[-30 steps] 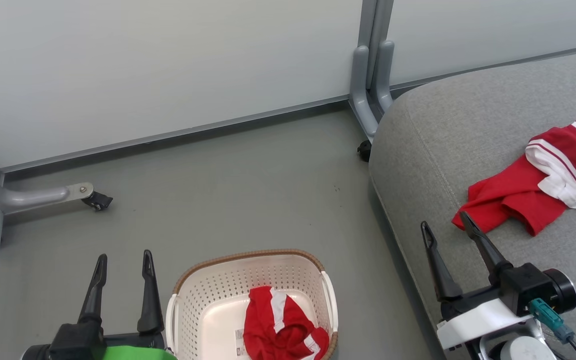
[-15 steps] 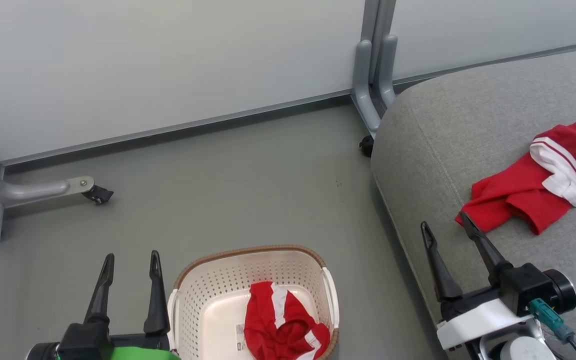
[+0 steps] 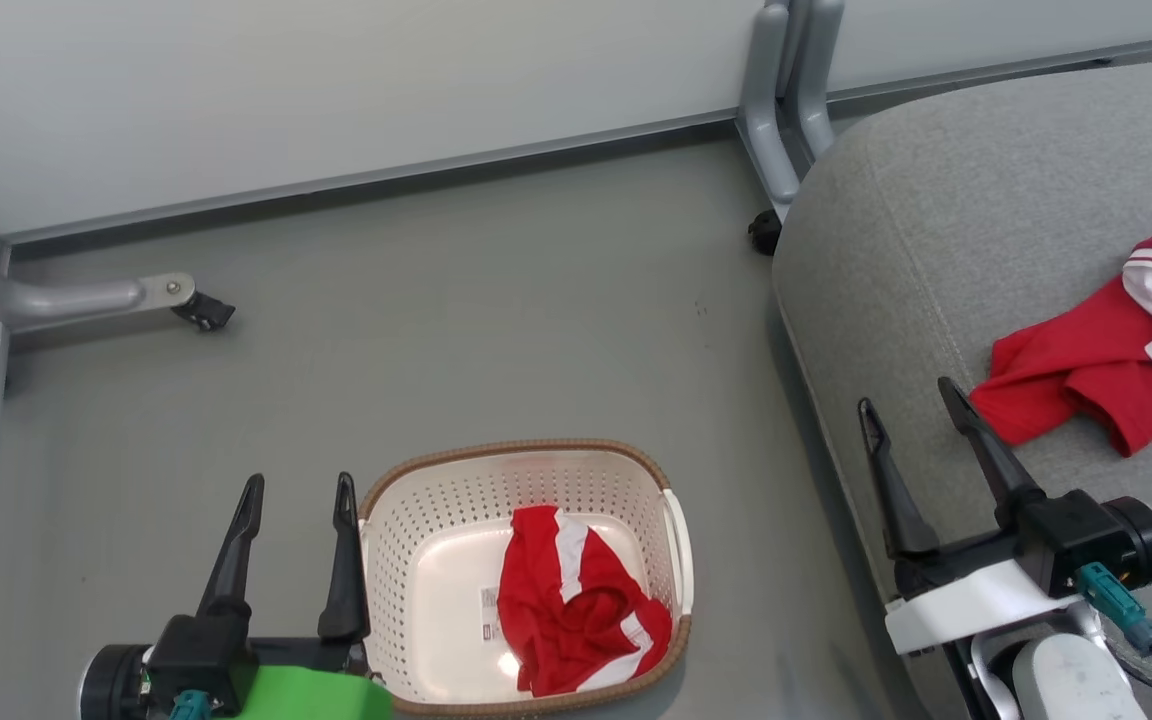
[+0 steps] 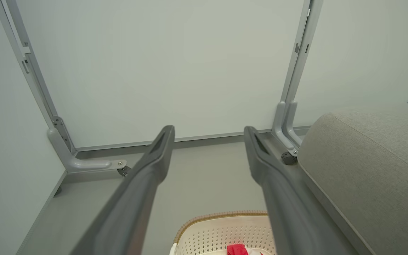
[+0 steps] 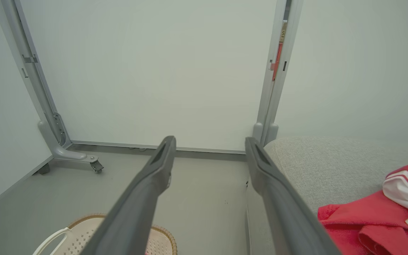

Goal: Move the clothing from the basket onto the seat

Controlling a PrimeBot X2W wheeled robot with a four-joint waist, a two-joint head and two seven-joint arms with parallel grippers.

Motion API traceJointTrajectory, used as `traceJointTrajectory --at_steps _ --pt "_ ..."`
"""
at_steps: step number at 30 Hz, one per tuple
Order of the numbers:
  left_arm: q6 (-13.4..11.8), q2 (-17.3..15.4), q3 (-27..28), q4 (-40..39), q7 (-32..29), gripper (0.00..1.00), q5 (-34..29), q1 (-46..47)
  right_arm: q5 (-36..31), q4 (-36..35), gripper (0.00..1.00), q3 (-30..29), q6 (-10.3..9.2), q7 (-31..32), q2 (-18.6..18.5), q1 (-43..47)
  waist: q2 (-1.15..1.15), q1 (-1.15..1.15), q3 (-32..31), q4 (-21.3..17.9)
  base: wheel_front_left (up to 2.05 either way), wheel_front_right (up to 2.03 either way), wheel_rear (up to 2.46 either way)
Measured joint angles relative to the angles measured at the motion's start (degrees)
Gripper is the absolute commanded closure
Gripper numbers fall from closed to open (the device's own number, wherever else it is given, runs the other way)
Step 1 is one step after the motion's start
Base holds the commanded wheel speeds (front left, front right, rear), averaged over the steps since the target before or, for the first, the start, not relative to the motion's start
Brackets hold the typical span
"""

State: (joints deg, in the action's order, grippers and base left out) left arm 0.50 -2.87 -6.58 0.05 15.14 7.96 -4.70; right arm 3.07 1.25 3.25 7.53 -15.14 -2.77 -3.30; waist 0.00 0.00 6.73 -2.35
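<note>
Even diffuse light, soft shadows, sharp focus, wrist-view edge distortion.

Red-white clothing; cream basket; grey seat.

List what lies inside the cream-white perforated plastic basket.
One crumpled red garment with white stripes and a small label on the basket floor. Anything under the garment is hidden.

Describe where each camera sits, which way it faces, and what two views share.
Head: on the robot's head, looking down at the basket, floor and seat; left fingers and right fingers show.
Left wrist: on the left arm, looking along the left fingers at the wall panel.
Right wrist: on the right arm, looking along the right fingers at that panel.
Shared: both wrist views show basket and seat.
</note>
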Motion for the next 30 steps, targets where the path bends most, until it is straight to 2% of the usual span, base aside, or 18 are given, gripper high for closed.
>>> traceJointTrajectory --at_steps 8,12,17,23,30 --pt "1.3 0.0 -3.0 2.8 0.0 0.0 0.1 5.3 -1.2 -2.1 0.0 -1.9 0.0 0.0 -1.2 -5.2 0.0 0.0 6.9 1.8 0.0 0.0 0.0" --pt "3.7 0.0 -5.4 9.3 0.0 0.0 1.5 10.2 -1.6 -3.4 0.0 -2.0 0.0 0.0 -2.4 -8.6 0.0 0.0 11.4 2.4 0.0 0.0 0.0" --pt "5.8 0.0 -8.3 19.5 0.0 0.0 -1.9 18.7 -2.1 -5.1 0.0 -1.1 0.0 0.0 -3.3 -12.3 0.0 0.0 17.7 2.8 0.0 0.0 0.0" --pt "6.8 -1.2 -15.5 30.6 0.0 0.0 -5.6 31.2 -2.7 -7.6 0.0 -0.9 0.0 0.0 -3.6 -16.3 0.0 0.0 25.7 2.5 0.0 0.0 0.0" --pt "7.0 -2.8 -27.9 42.1 0.0 0.0 -3.4 45.2 -2.7 -11.7 0.0 -2.0 0.0 0.0 -2.6 -19.7 0.0 0.0 35.2 1.6 0.0 0.0 0.0"
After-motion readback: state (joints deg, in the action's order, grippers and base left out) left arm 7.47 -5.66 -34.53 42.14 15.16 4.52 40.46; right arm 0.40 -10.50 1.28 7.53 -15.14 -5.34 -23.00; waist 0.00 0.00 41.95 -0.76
